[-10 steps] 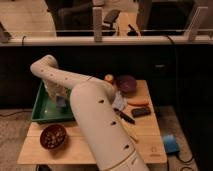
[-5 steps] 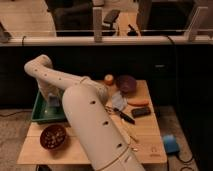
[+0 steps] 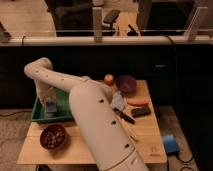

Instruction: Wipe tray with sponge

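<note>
Sponge (image 3: 52, 107) sits beneath tool (image 3: 48, 99) inside green tray (image 3: 38, 113).

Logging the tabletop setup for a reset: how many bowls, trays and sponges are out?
Bowls: 2, round dark brown bowl and round purple bowl
Trays: 1, large green rectangular plastic tray
Sponges: 1, small light blue sponge block at the gripper, down in the tray
Total: 4
</note>
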`<state>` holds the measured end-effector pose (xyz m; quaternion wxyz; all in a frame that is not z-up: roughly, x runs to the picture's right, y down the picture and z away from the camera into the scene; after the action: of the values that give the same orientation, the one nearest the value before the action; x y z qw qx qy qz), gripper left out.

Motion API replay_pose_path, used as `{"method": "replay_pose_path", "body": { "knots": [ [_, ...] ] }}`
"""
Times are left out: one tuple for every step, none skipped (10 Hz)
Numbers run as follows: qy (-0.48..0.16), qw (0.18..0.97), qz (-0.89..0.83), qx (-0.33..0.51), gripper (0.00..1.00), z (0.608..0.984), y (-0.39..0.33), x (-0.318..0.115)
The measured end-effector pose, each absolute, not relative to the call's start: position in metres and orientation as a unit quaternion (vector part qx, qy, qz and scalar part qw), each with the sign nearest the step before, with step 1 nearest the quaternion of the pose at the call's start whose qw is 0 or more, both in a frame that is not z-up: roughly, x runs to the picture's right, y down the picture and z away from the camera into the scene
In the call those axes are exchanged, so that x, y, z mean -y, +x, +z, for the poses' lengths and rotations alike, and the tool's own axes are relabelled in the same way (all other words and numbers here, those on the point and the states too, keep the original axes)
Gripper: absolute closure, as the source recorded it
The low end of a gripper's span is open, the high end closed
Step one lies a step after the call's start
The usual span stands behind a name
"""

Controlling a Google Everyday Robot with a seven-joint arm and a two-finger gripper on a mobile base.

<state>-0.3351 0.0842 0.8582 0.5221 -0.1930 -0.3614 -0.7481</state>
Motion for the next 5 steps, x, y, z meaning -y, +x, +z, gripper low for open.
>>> {"method": "replay_pose_path", "body": {
  "knots": [
    [-0.197, 0.522, -0.747, 0.361, 1.0, 0.858, -0.329, -0.085],
    [-0.204, 0.528, -0.743, 0.357, 1.0, 0.858, -0.318, -0.084],
    [-0.213, 0.535, -0.738, 0.352, 1.0, 0.861, -0.306, -0.083],
    [-0.219, 0.541, -0.734, 0.346, 1.0, 0.863, -0.296, -0.08],
    [-0.223, 0.546, -0.731, 0.342, 1.0, 0.866, -0.287, -0.077]
  ]
}}
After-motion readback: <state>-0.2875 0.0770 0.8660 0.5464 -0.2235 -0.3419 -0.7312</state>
